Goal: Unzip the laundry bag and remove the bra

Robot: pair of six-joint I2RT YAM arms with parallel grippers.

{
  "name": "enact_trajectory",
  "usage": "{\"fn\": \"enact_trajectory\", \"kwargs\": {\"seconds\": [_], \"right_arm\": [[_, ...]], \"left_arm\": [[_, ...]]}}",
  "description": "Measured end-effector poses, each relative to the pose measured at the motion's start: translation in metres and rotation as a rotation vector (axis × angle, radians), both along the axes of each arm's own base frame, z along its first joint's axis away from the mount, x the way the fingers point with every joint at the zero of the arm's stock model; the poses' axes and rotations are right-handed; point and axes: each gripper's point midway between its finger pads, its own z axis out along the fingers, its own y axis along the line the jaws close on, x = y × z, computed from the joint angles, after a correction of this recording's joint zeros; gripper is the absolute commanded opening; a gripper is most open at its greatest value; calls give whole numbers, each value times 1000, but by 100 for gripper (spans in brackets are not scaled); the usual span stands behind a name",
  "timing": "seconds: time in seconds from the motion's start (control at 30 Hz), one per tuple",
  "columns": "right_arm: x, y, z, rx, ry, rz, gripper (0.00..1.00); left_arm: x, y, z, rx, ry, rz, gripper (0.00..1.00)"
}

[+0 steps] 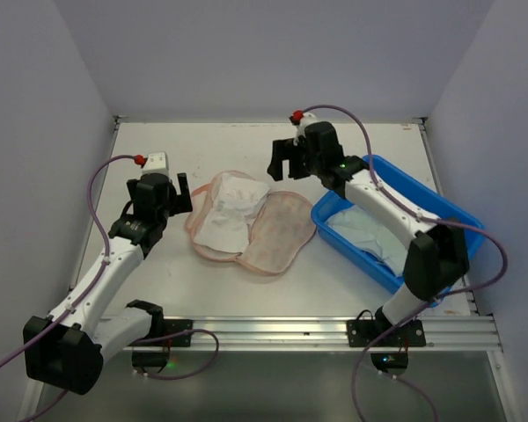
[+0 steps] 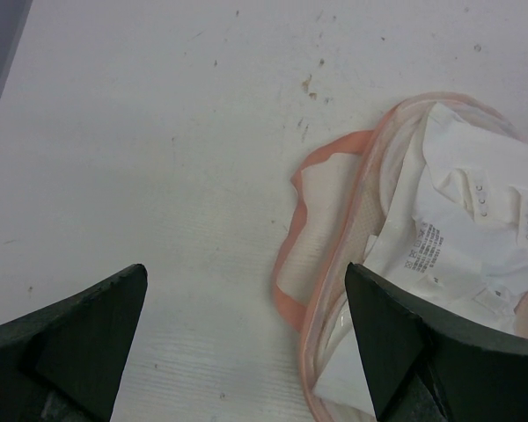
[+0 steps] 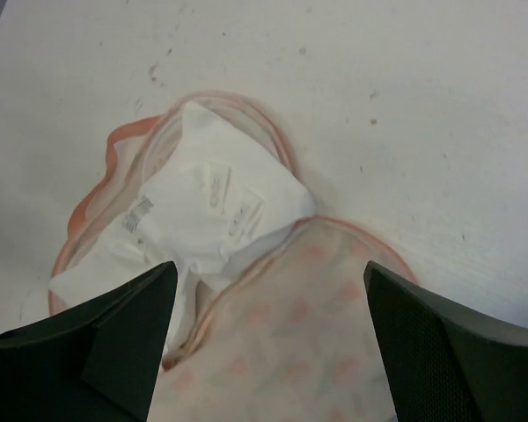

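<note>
Released at left end effector (image 1: 183, 197) and right end effector (image 1: 287, 167); unzipped pale pink patterned fabric laundry bag (image 1: 278, 234) baring white soft bra (image 1: 233, 211).

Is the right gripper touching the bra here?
Apart. The top view shows the open right gripper beyond the laundry bag's far rim, a strip of table between it and the bra.

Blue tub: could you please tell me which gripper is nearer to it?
Right. The right gripper is just left of the tub's far corner; the left gripper is beyond the bag, on its other side.
</note>
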Motion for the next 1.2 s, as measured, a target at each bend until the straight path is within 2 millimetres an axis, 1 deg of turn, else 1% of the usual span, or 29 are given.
{"fn": "enact_trajectory", "kwargs": {"seconds": [0.07, 0.1, 0.13, 0.2, 0.3, 0.4, 0.47, 0.5, 0.57, 0.67, 0.7, 0.77, 0.8, 0.87, 0.93, 1.0, 1.13, 1.2], "right_arm": [[24, 20, -11, -17, 2, 35, 89], [34, 29, -20, -27, 8, 49, 89], [41, 34, -27, -36, 15, 54, 89], [58, 44, -49, -59, 42, 61, 89], [73, 54, -88, -93, 97, 69, 89], [75, 59, -124, -126, 154, 82, 89], [70, 61, -147, -145, 199, 101, 89], [66, 63, -156, -152, 217, 111, 88], [59, 69, -167, -157, 243, 134, 87], [52, 78, -168, -150, 248, 165, 81], [51, 81, -167, -146, 242, 175, 75], [49, 86, -166, -145, 236, 194, 69], [47, 88, -167, -147, 235, 201, 60], [45, 91, -166, -150, 228, 213, 52], [44, 94, -166, -154, 223, 218, 46], [43, 95, -166, -162, 217, 217, 43], [45, 95, -167, -191, 197, 204, 29], [45, 94, -168, -206, 187, 195, 27]], "left_arm": [[0, 0, 0, 1, -1, 2, 98], [0, 0, 0, 1, -1, 3, 98], [0, 1, 0, 1, -2, 3, 98], [0, 1, 0, 2, -4, 4, 98], [1, 1, 1, 2, -5, 5, 98], [1, 1, 1, 2, -5, 5, 98], [1, 1, 1, 3, -4, 5, 98], [1, 1, 1, 3, -4, 5, 98], [1, 1, 1, 3, -4, 5, 98], [1, 1, 0, 3, -2, 5, 98], [1, 1, 0, 3, -2, 5, 98], [1, 1, -1, 4, -1, 5, 98], [1, 1, -1, 4, -1, 5, 98], [1, 1, -1, 4, -1, 5, 98], [1, 1, -1, 4, -1, 5, 98], [1, 1, -1, 4, 0, 5, 98], [1, 1, -1, 4, 0, 5, 98], [1, 1, -1, 4, 0, 5, 98]]}}
